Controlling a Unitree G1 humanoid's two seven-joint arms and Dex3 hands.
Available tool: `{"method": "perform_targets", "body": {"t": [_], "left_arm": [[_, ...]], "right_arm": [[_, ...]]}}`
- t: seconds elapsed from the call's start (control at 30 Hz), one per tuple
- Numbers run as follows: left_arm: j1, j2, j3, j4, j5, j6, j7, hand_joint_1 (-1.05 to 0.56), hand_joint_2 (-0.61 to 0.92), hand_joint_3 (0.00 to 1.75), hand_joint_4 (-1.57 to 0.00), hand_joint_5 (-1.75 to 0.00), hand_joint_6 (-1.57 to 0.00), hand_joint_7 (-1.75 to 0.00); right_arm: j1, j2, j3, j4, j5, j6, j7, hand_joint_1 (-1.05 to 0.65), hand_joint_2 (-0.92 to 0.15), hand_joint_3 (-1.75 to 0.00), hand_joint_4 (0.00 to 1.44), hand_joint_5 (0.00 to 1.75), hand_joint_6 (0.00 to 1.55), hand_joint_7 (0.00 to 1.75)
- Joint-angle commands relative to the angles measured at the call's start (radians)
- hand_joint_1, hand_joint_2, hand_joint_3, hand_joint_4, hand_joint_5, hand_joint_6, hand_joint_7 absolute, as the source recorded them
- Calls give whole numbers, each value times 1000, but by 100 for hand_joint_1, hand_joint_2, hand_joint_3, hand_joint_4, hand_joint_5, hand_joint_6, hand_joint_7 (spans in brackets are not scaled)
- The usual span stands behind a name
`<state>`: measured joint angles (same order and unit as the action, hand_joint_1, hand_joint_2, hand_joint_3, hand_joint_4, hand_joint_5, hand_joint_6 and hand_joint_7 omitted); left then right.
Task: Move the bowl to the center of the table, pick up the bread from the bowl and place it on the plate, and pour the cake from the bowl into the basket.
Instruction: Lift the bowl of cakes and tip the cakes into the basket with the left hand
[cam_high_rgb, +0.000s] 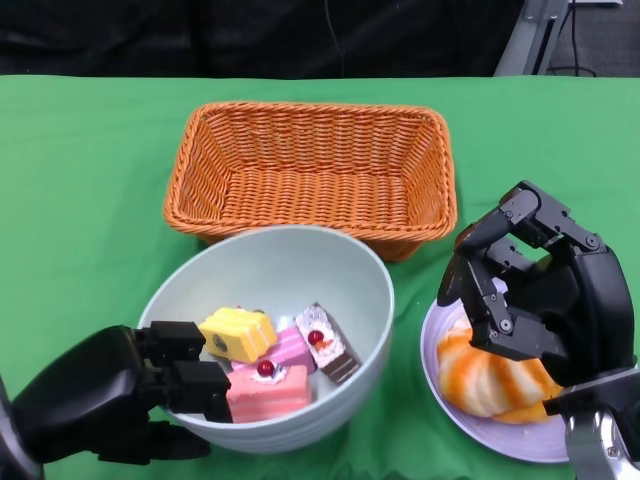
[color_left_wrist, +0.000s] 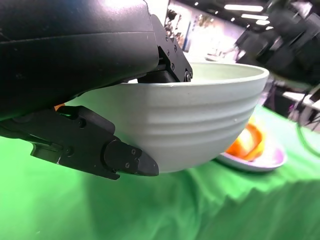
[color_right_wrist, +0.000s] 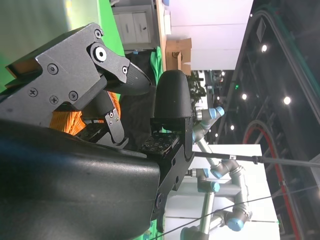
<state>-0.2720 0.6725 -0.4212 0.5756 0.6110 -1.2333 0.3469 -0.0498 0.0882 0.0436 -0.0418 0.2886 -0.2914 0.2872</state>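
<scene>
Three small cakes sit in the pale green bowl (cam_high_rgb: 300, 275) — a yellow cake (cam_high_rgb: 236, 333), a pink cake (cam_high_rgb: 268, 388) with a red cherry on top, and a brown-and-white cake (cam_high_rgb: 328, 345) with another cherry. A further pink piece shows between them. We see the bowl at about six o'clock on the green table (cam_high_rgb: 80, 200), a little left of the middle. Our left hand (cam_high_rgb: 120, 395) grips the bowl's rim at its eight o'clock side, with fingers (cam_high_rgb: 195, 385) inside the rim and touching the pink cake. In the left wrist view another finger (color_left_wrist: 95, 150) lies under the bowl's outer wall, and that side of the bowl looks raised off the cloth.

At the bowl's three o'clock, just beside it, lies the light purple plate (cam_high_rgb: 440, 345), and on it rests the orange-and-white bread (cam_high_rgb: 490, 385). Our right hand (cam_high_rgb: 535, 290) hovers over the bread with its fingers pointing forward and slightly up, closed together; we cannot tell whether they touch the bread, and they hold nothing that we can see.

At the bowl's twelve o'clock stands the orange wicker basket (cam_high_rgb: 310, 165) — its near wall is partly hidden by the bowl's far rim.
</scene>
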Motion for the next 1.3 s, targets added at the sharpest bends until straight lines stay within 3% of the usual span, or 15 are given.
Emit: {"method": "perform_targets", "body": {"t": [0.03, 0.37, 0.57, 0.77, 0.87, 0.93, 1.1, 1.3], "left_arm": [[35, 21, 58, -52, -89, -26, -58, -11, 91, 43, -59, -166, -72, -117], [63, -32, 76, -119, -473, 6, -295, -5, 74, 82, -59, -175, -72, -126], [-9, -90, 130, -138, -591, 132, -434, -5, 67, 97, -62, -175, -70, -133], [-120, -208, 167, -54, -716, 214, -592, -2, 63, 98, -63, -175, -70, -135], [-180, -275, 202, 26, -745, 213, -644, -3, 70, 85, -65, -174, -69, -139], [-218, -314, 228, 70, -736, 212, -655, -4, 75, 80, -65, -174, -67, -143], [-291, -371, 275, 139, -688, 228, -660, -6, 75, 85, -68, -175, -63, -155], [-368, -421, 314, 205, -630, 255, -644, -10, 75, 89, -71, -175, -61, -156]], "right_arm": [[-8, 0, -9, 6, 0, -3, -7, -12, -55, -105, 73, 169, 68, 135], [-9, 3, -7, 21, 5, -9, 6, -10, -60, -101, 72, 168, 66, 133], [-11, 2, -5, 36, 6, -5, 18, -10, -61, -98, 72, 167, 66, 130], [-5, -4, 9, 42, -36, -12, 7, -9, -58, -102, 72, 166, 66, 131], [-3, 0, 14, 54, -48, -21, 8, -7, -58, -102, 72, 165, 66, 132], [-2, 0, 18, 64, -55, -25, 11, -7, -58, -101, 73, 165, 65, 133], [-6, -3, 22, 91, -58, -35, 28, -8, -60, -98, 71, 168, 62, 138], [-15, 5, 22, 132, -52, -56, 47, -7, -59, -99, 69, 171, 61, 143]]}}
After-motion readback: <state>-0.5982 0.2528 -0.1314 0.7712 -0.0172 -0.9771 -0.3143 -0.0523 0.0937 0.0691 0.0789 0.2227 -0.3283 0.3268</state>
